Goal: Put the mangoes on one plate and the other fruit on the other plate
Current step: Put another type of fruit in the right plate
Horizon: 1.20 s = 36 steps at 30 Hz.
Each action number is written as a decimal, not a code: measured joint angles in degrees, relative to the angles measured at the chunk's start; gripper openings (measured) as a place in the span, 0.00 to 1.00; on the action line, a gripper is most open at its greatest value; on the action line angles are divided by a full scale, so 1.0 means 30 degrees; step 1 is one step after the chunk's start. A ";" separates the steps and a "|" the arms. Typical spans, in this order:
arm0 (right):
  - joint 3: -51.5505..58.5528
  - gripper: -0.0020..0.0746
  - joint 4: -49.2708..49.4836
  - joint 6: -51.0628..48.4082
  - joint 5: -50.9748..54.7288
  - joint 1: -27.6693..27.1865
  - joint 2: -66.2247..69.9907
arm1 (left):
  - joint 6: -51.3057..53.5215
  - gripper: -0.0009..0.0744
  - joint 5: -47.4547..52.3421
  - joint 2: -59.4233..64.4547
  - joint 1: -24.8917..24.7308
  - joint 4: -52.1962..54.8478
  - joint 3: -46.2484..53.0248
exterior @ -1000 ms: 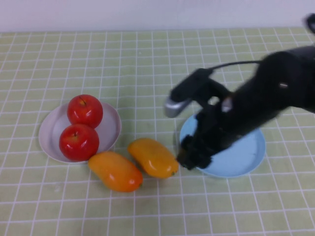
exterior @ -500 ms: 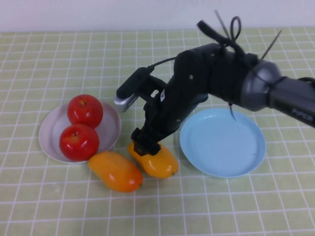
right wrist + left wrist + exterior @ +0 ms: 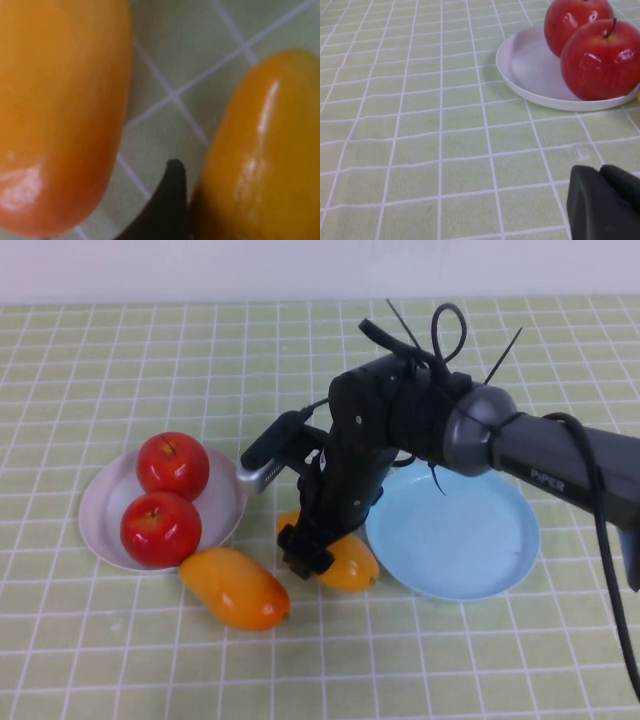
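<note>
My right gripper (image 3: pixel 308 548) is down on one mango (image 3: pixel 352 562), which lies just left of the light blue plate (image 3: pixel 470 540). In the right wrist view a black finger (image 3: pixel 172 200) is just beside that mango (image 3: pixel 260 150); the other finger is hidden. The second mango (image 3: pixel 235 587) (image 3: pixel 60 110) lies free on the cloth to the left. Two red apples (image 3: pixel 173 465) (image 3: pixel 160 528) sit on the white plate (image 3: pixel 100 505). My left gripper (image 3: pixel 605 200) is shut and empty, low over the cloth near the white plate (image 3: pixel 525 65); it does not show in the high view.
A green checked cloth (image 3: pixel 200 360) covers the table. The right arm's dark body (image 3: pixel 400 430) and its cables reach over the blue plate's left rim. The blue plate holds nothing.
The right arm swung left from above the blue plate, came down on the mango nearest it, and that mango has shifted slightly toward the blue plate.
</note>
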 joint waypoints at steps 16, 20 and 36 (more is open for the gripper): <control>-0.1378 0.76 -0.0884 0.2625 0.1581 -0.0036 0.0330 | 0.0000 0.02 0.0000 0.0000 0.0000 0.0000 0.0000; -0.1332 0.76 -0.1830 0.6661 0.1880 -0.0318 -0.0560 | 0.0000 0.02 0.0000 0.0000 0.0000 0.0000 0.0000; 0.4121 0.76 -0.3095 1.0406 0.0035 -0.2858 -0.3631 | 0.0000 0.02 0.0000 0.0000 0.0000 0.0000 0.0000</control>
